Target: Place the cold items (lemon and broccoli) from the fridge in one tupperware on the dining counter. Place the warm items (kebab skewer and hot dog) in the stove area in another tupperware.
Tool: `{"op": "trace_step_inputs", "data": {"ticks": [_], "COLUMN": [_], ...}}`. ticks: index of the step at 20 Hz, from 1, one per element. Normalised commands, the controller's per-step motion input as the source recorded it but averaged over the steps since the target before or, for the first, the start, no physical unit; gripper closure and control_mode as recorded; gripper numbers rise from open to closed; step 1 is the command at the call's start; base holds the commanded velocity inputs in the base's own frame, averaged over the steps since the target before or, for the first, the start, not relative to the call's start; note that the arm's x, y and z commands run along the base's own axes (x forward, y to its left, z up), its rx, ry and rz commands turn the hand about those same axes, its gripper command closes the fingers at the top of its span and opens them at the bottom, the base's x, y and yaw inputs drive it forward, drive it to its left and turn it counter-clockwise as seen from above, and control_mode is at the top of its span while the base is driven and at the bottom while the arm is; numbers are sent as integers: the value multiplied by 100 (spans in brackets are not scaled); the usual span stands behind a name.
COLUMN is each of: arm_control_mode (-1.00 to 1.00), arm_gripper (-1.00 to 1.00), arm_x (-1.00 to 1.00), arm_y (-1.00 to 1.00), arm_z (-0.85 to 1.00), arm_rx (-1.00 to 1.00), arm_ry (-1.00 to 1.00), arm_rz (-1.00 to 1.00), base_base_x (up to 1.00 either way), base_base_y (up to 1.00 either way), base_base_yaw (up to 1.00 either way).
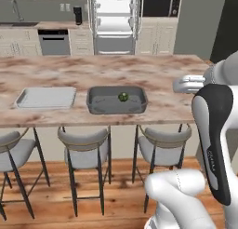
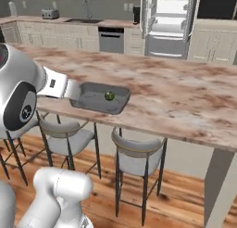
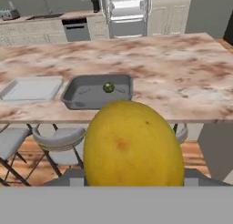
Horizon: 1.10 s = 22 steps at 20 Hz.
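Here, a white robot arm stands before the dining counter (image 1: 153,70), a long beige marble island with brown veins and grey-seated stools (image 1: 86,146) tucked beneath. In the hand view, the lemon (image 3: 133,143) looms large and yellow directly in front of the camera, seated at the gripper (image 3: 132,180), whose fingers are spread to the fruit's width and clamped on it. The lemon is up in the air, short of the counter's near edge.

On the counter sits the dark grey tupperware (image 1: 95,107), with the broccoli (image 1: 123,97) already resting inside, near its middle. Just beside it, to the left, lies the light grey tray (image 1: 28,100), which holds nothing. Far behind, the fridge (image 1: 114,18) stands open, its white shelves showing.

The risks, as I judge them: the lemon is round and smooth, so a loose hold could let it slip and roll onto the wooden floor. Released too high, it could bounce out over the sloping wall. Drifting left would put it in the wrong container.
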Motion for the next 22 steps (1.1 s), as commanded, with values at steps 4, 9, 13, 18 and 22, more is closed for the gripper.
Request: {"op": "trace_step_inputs", "data": {"ticks": [4,9,13,18,22], "arm_control_mode": [100,100,100,100,100], "arm_gripper": [100,100,100,100,100], "arm_x": [0,0,0,0,0], "arm_y": [0,0,0,0,0], "arm_z": [0,0,0,0,0], "arm_rx": [0,0,0,0,0], "arm_ry": [0,0,0,0,0], "arm_rz": [0,0,0,0,0], "base_base_x": [57,64,75,71,80], "base_base_y": [100,32,0,-3,0], "base_base_yaw": [-43,-19,-1,0,1]}}
